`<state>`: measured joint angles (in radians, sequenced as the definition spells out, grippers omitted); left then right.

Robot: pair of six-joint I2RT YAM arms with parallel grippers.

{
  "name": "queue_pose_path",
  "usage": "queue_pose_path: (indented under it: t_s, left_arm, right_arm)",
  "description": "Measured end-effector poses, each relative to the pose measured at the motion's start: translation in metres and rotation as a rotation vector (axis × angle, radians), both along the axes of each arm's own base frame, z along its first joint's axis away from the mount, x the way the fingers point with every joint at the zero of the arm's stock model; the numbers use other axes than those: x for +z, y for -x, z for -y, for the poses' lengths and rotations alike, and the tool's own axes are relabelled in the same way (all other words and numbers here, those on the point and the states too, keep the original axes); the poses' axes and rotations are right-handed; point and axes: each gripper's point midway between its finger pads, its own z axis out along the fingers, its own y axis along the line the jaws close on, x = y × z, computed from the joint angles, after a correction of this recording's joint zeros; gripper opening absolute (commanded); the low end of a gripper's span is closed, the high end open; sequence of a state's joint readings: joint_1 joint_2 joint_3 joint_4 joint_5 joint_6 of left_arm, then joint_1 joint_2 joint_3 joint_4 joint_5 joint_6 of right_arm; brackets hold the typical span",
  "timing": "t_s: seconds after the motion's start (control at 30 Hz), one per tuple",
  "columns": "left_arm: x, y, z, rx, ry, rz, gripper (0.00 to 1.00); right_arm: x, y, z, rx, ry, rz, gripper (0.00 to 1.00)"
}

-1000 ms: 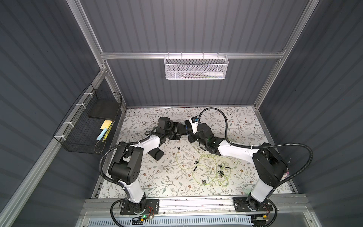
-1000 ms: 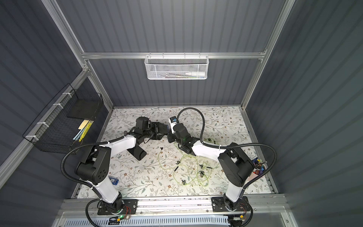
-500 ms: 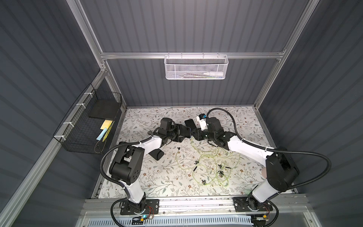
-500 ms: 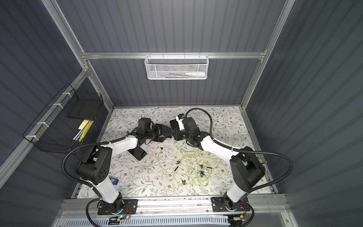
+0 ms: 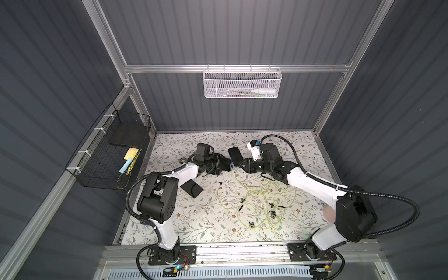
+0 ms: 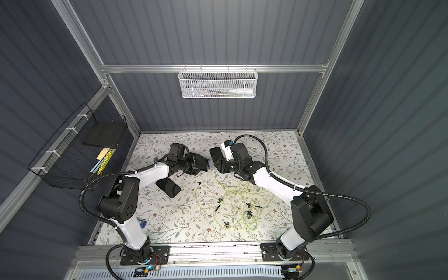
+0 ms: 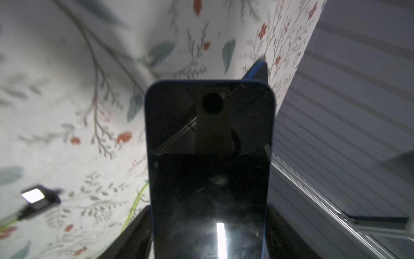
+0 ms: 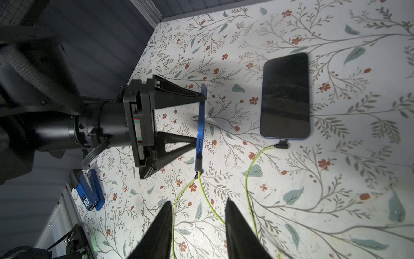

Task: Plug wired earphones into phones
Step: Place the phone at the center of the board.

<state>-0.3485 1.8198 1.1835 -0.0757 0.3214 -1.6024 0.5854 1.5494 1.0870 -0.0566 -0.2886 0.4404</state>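
— Between the two arms, where is the first phone (image 7: 209,157)?
— Clamped by its long edges in the left gripper (image 8: 201,120), raised off the tabletop (image 8: 336,201). A black plug (image 8: 198,174) on a yellow-green cord sits at its end.
— And the right gripper (image 8: 199,201)?
— Fingers parted, nothing between them, near that plug.
— Other phones?
— The second phone (image 8: 285,96) lies flat, screen up, close to the right gripper, with a second plug (image 8: 282,145) at its end. The third phone (image 5: 192,189) lies flat beside the left arm. The remaining earphones (image 5: 259,208) lie tangled on the tabletop in front of the right arm.
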Motion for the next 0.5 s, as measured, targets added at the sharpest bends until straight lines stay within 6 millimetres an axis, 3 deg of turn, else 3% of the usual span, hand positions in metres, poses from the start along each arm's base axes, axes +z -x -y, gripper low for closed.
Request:
queue_pose_path:
  t_s: [0.23,0.37,0.5]
  left_arm:
    - [-0.006,-0.043,-0.038,-0.084,-0.328,0.061,0.00]
    - [-0.013,-0.065,-0.032,-0.242,-0.485,0.087,0.00]
    - [-0.025,-0.069,-0.015,-0.404,-0.602,0.094,0.00]
  right_arm:
    - [-0.030,0.005,0.023,-0.041,0.040,-0.070,0.41]
    - [-0.048,0.012,0.045,-0.077,0.075,-0.113,0.41]
    - [-0.055,0.016,0.061,-0.107,0.108,-0.124,0.41]
